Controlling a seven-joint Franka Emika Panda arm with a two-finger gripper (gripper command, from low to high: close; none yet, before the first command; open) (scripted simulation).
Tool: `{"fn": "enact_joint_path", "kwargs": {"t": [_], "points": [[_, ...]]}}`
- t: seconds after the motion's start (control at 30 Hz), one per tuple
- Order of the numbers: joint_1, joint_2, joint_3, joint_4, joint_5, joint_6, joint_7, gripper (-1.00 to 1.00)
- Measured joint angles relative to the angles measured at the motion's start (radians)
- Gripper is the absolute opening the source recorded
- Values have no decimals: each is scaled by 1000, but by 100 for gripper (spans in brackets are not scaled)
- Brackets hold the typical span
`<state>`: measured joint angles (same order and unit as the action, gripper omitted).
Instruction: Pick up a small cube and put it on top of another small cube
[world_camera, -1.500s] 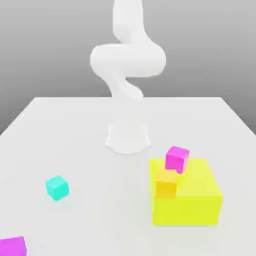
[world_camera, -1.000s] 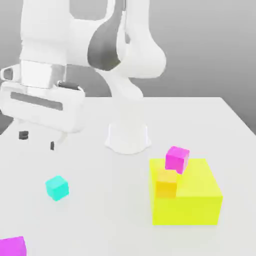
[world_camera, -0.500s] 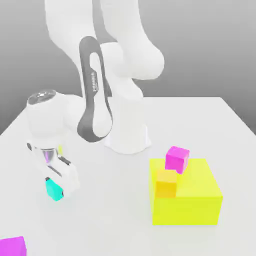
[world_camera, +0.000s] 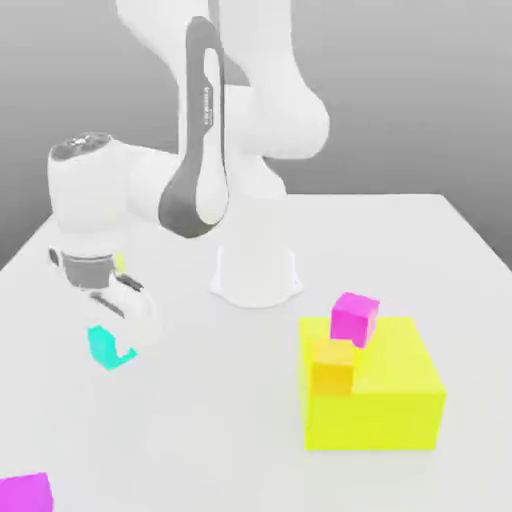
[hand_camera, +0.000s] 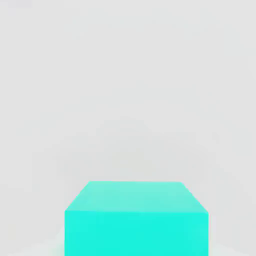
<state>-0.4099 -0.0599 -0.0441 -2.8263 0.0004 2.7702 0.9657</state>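
Gripper (world_camera: 118, 338): fingers closed on the cyan cube (world_camera: 104, 346), which seems to sit just above the table (world_camera: 200, 420), at the exterior view's left.
Yellow block (world_camera: 385, 395): well apart, bearing an orange cube (world_camera: 333, 366) and a magenta cube (world_camera: 354, 317).

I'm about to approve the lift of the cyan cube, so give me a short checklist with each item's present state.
1. Tool shut on the cyan cube: ok.
2. Cube square in the grip: cannot tell; the hand view sees only two faces.
3. Cube off the table: cannot tell.
4. Orange cube top bare as a target: ok.
5. Magenta cube standing close beside that target: not ok, tight clearance.
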Motion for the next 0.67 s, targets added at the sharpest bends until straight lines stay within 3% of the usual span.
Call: {"fn": "enact_joint_path", "kwargs": {"t": [0.37,0.43,0.53,0.57,0.67], "points": [[325,-245,280,143,110,-383,133,-100],[358,-244,315,149,120,-389,150,-100],[361,-167,337,125,105,-289,169,-100],[360,-137,341,115,99,-249,175,100],[360,-137,341,115,99,-249,175,100]]}}
